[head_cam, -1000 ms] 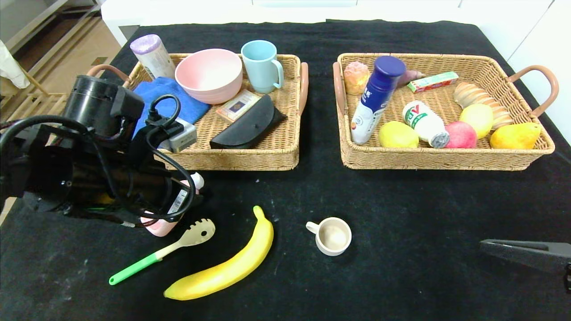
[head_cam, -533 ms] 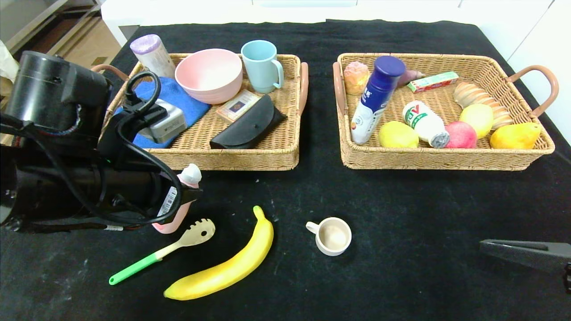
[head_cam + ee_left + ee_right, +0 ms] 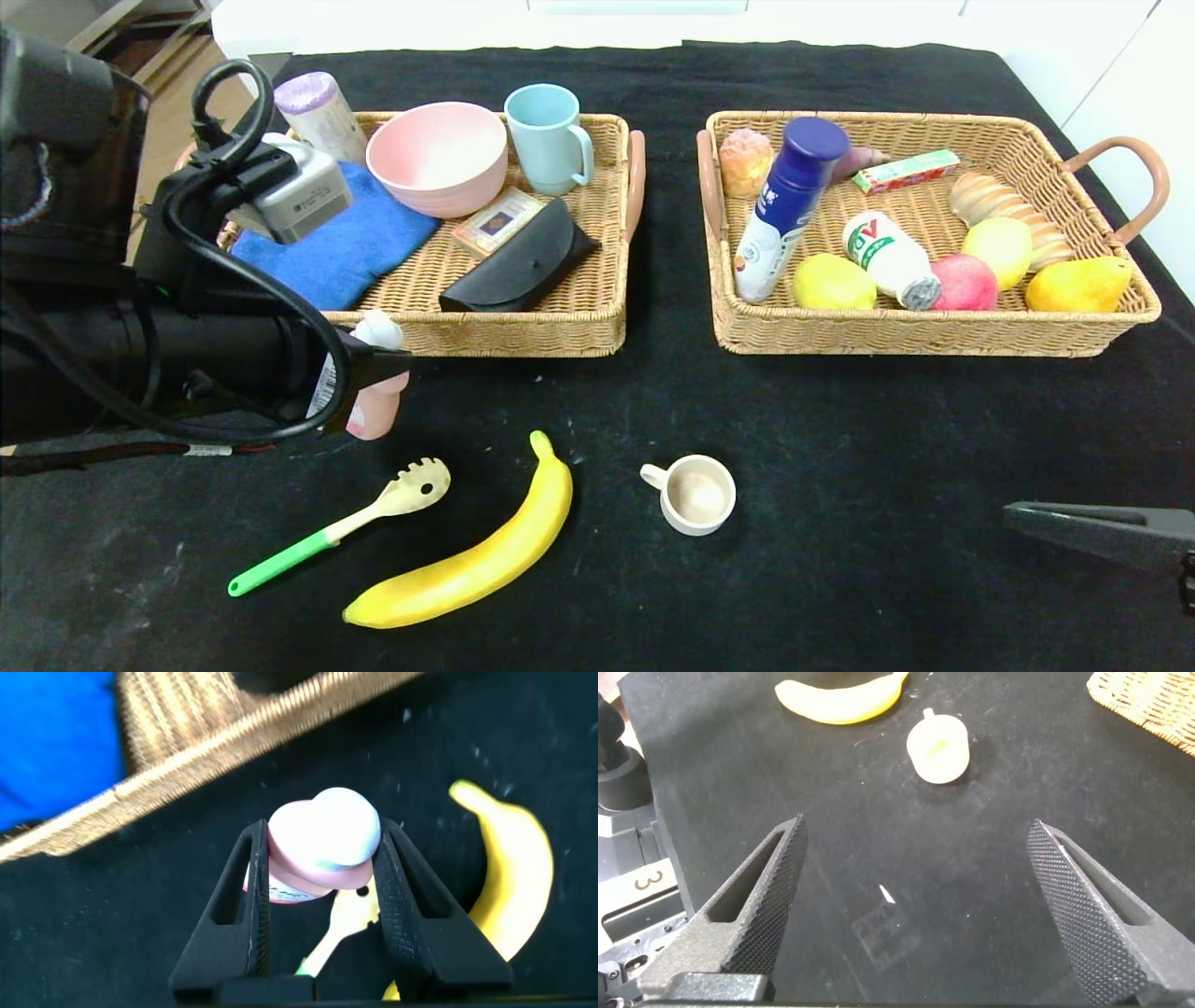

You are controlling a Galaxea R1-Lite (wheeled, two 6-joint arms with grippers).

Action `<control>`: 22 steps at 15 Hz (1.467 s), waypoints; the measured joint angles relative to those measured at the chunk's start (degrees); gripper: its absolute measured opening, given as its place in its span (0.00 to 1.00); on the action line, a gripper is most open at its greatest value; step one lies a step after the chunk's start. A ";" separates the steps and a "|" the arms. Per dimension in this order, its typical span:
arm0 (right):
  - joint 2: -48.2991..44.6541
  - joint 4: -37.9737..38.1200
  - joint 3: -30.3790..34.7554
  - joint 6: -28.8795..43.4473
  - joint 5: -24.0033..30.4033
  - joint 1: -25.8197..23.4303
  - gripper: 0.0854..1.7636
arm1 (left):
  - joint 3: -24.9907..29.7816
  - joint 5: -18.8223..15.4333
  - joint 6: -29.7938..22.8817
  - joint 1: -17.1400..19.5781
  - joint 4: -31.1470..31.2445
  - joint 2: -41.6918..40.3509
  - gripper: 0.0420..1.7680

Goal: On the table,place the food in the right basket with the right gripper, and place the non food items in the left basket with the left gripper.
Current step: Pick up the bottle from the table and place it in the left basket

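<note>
Far left, the left gripper (image 3: 373, 373) has its jaws clamped on a pink bottle (image 3: 376, 411) with a white cap, held clear of the black table (image 3: 840, 560) just in front of the left basket (image 3: 523, 336). In the left wrist view the two black fingers (image 3: 252, 905) press on the bottle's sides just below the cap, with the basket's woven front wall just beyond. The risk as I see it: the grip sits high on a rounded, smooth body, so the bottle could slip or swing as it travels, and if it rides too low its base could catch that front wall.

Inside the basket, a blue cloth (image 3: 345, 247), pink bowl (image 3: 437, 154), light blue cup (image 3: 551, 140) and black case (image 3: 518, 271) take up much of the floor; a careless drop could land on them and roll.

Moving right along the table: a green-handled pasta spoon (image 3: 336, 527), a banana (image 3: 476, 560) and a small cream cup (image 3: 695, 495) wait unsorted.

The right basket (image 3: 934, 336) holds fruit and bottles. Far right, the right gripper (image 3: 920, 910) hangs low over the table, jaws spread wide and empty.
</note>
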 joint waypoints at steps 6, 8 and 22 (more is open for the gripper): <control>0.00 0.02 0.00 -0.02 0.00 -0.09 0.97 | -7.20 -1.01 -0.29 -0.04 0.24 0.59 0.40; 0.00 0.05 0.00 0.00 0.00 -0.09 0.97 | -9.51 -1.16 -0.52 -0.02 0.06 1.33 0.40; -0.09 -0.13 -0.17 -0.02 0.00 -0.72 0.97 | -26.66 -8.23 -5.95 1.05 -2.12 12.96 0.40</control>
